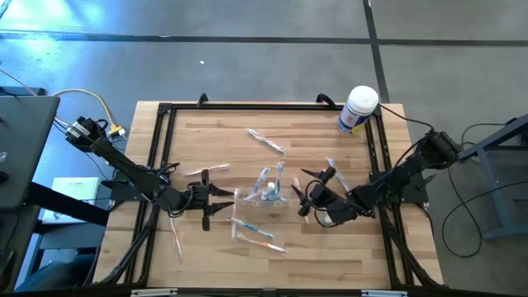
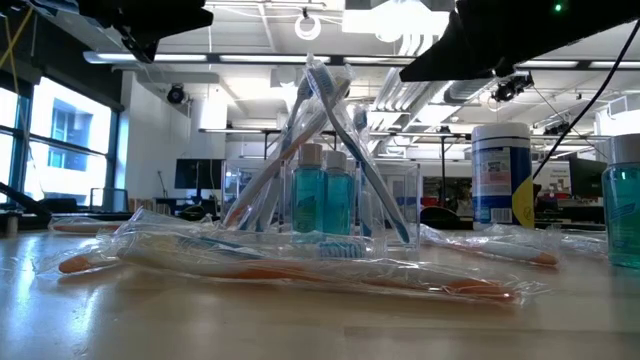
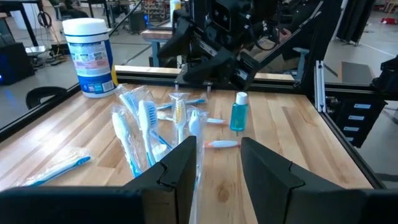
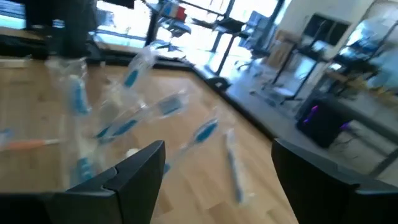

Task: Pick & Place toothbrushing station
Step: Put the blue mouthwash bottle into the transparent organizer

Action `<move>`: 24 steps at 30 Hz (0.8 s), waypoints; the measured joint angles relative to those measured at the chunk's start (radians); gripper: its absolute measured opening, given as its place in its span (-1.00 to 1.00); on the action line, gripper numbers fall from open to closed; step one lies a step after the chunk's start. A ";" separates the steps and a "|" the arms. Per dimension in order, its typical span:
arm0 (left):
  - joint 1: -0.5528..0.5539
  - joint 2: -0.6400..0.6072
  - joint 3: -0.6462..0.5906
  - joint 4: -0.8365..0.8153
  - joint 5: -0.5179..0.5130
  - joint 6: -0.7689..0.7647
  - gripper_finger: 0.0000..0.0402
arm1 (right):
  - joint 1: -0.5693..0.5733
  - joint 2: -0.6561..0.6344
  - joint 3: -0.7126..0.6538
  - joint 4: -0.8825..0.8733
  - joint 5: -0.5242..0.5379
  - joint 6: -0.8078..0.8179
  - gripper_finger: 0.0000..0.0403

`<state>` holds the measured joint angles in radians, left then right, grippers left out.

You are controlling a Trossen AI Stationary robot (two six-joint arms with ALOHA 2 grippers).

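The toothbrushing station (image 1: 268, 196) is a small clear holder at mid-table, with several wrapped toothbrushes leaning in it and blue bottles (image 2: 322, 190) standing inside. My left gripper (image 1: 227, 199) stands open, level, just left of it. In the left wrist view the station (image 3: 146, 134) lies ahead and to one side of the open gap (image 3: 217, 149). A clear wrapper (image 3: 197, 180) runs along one finger's inner edge; I cannot tell if they touch. My right gripper (image 1: 304, 200) is wide open just right of the station, with nothing between its fingers (image 4: 217, 146).
A white canister with a blue label (image 1: 359, 109) stands at the far right corner. Loose wrapped toothbrushes lie around the station (image 1: 266, 140) (image 1: 206, 171) (image 1: 256, 239) (image 1: 176, 238). A small blue bottle (image 3: 238, 112) stands near the right arm. A black frame (image 1: 161, 148) borders the table.
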<state>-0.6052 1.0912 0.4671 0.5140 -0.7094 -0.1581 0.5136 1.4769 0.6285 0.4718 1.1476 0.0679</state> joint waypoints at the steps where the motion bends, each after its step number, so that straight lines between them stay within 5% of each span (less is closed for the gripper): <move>1: 0.000 0.000 0.000 -0.001 0.000 0.000 -0.39 | -0.007 0.000 0.000 -0.021 -0.021 0.023 0.42; 14: 0.000 0.000 0.000 -0.034 0.001 -0.025 -0.39 | -0.051 -0.034 0.000 -0.275 -0.227 0.248 0.42; 24: 0.000 0.001 0.000 -0.081 0.002 -0.052 -0.39 | -0.087 -0.144 0.000 -0.637 -0.323 0.684 0.42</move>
<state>-0.6052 1.0919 0.4675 0.4330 -0.7078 -0.2104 0.4263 1.3327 0.6285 -0.1654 0.8249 0.7517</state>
